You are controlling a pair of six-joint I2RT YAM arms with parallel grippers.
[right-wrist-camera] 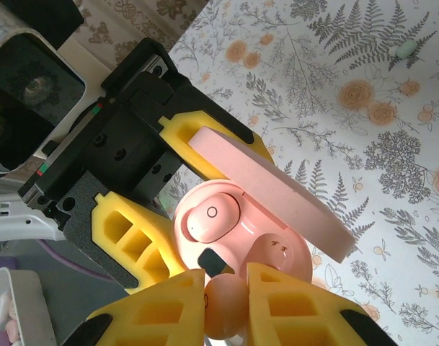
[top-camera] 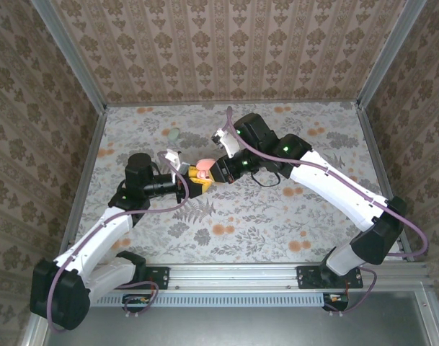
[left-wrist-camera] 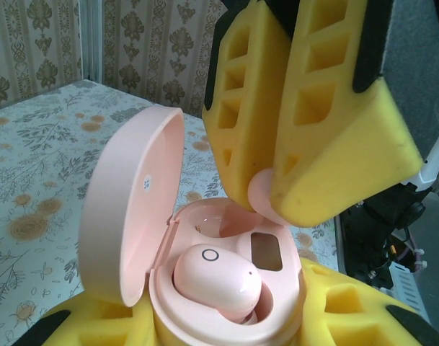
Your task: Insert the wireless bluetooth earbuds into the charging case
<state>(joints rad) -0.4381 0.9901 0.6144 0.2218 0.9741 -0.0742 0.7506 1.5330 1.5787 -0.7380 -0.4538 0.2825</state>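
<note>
My left gripper (top-camera: 187,180) is shut on the pink charging case (top-camera: 202,171), its yellow fingers (left-wrist-camera: 363,310) pressed against the body's two sides. The lid (left-wrist-camera: 125,216) stands open. One pale pink earbud (left-wrist-camera: 215,277) sits in the nearer socket; in the right wrist view this earbud (right-wrist-camera: 210,216) shows a small ring mark. The other socket (right-wrist-camera: 277,249) is bare, with two contacts visible. My right gripper (right-wrist-camera: 225,303) is shut on a second pink earbud (right-wrist-camera: 225,310), which hangs just above the case's rim by that bare socket. From the left wrist view, the held earbud (left-wrist-camera: 261,196) peeks out between the right gripper's fingers (left-wrist-camera: 327,144).
A small pale green oval object (top-camera: 174,134) lies on the floral table toward the back left. A white dish-like object (right-wrist-camera: 10,306) shows at the lower left of the right wrist view. Patterned walls enclose the table (top-camera: 277,231) on three sides.
</note>
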